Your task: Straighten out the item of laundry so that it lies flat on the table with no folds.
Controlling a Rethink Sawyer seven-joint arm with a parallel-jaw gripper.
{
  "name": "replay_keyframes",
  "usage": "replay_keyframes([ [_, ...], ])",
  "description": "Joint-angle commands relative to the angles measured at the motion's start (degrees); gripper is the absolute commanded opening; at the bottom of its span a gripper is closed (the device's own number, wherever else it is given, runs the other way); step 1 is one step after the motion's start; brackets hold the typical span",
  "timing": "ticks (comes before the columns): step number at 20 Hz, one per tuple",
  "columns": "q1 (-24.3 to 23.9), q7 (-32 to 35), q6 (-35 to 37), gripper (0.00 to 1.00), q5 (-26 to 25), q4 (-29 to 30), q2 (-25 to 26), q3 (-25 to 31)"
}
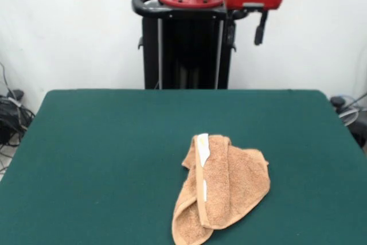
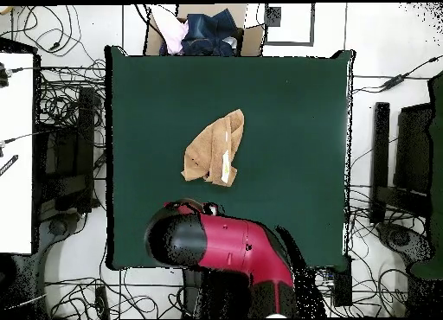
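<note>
The tan terry towel (image 1: 221, 190) lies crumpled and folded over itself on the dark green table (image 1: 86, 142), near the front edge and right of the middle. A border band and a white label face up along its left fold. In the overhead view the towel (image 2: 215, 149) is near the middle of the table (image 2: 294, 118). The gripper (image 1: 261, 28) hangs under the drawn-back red arm end at the top, above the table and a little behind the towel. It is open. In the overhead view the red arm (image 2: 225, 247) hides it.
The black pedestal (image 1: 186, 50) stands behind the table's far edge. A box with dark and pink clothes (image 2: 203, 31) sits past the table's opposite edge. Cables and equipment (image 2: 60, 161) lie on the floor on both sides.
</note>
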Motion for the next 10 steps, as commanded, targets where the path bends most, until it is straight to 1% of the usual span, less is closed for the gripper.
replay_keyframes([
  [1,-2.5,-0.8,1.0,1.00,-2.1,-3.1,6.1,6.8],
  [3,-3.6,-1.4,1.3,1.00,-2.3,-4.1,7.5,7.9],
  [10,-7.3,-4.4,-1.4,1.00,-3.9,-7.4,12.4,11.8],
])
